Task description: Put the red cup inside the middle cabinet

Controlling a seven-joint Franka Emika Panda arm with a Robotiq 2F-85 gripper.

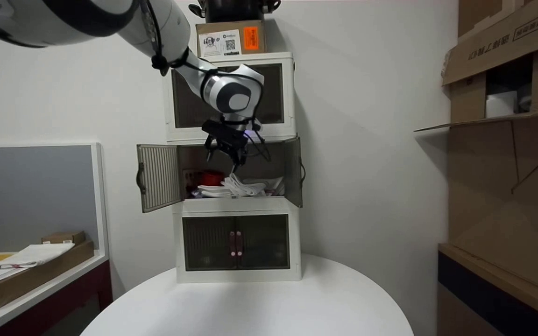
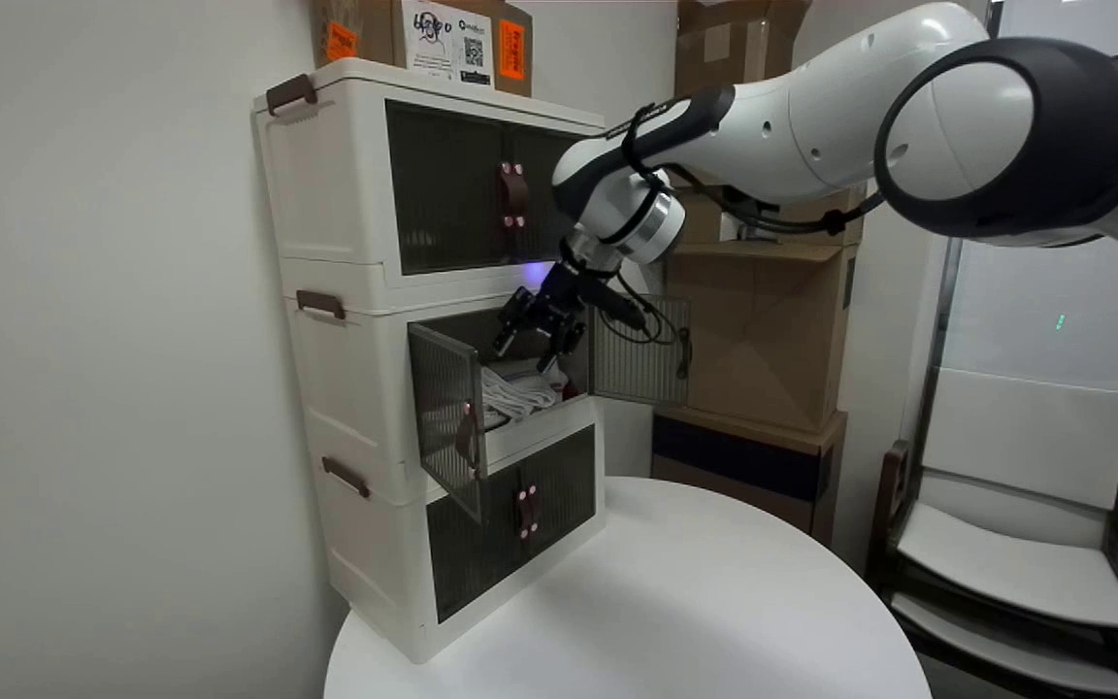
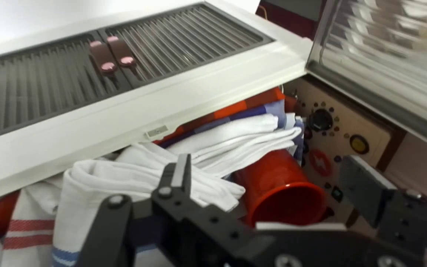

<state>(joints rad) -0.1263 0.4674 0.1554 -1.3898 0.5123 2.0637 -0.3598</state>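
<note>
Claw (image 3: 271, 172), jaws parted; wrist view, lower right: red cup (image 3: 281, 185) beside white cloths (image 3: 232, 144) in the middle cabinet (image 2: 350, 379).

Office-like room, desk (image 1: 63, 279), cartons (image 1: 488, 168), chair (image 2: 1030, 437)

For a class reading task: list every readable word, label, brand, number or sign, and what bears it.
No words read reliably.
Red oval lightning-bolt sign: beige dotted panel.
QR code, unclear handwriting: white paper label, brown cardboard box.
Orange rectangular stickers, same box: blurred.
Dark characters, brown cardboard flap: blurred.
Apparent lettering, white robot arm: too small.
Green marks: too small.
</note>
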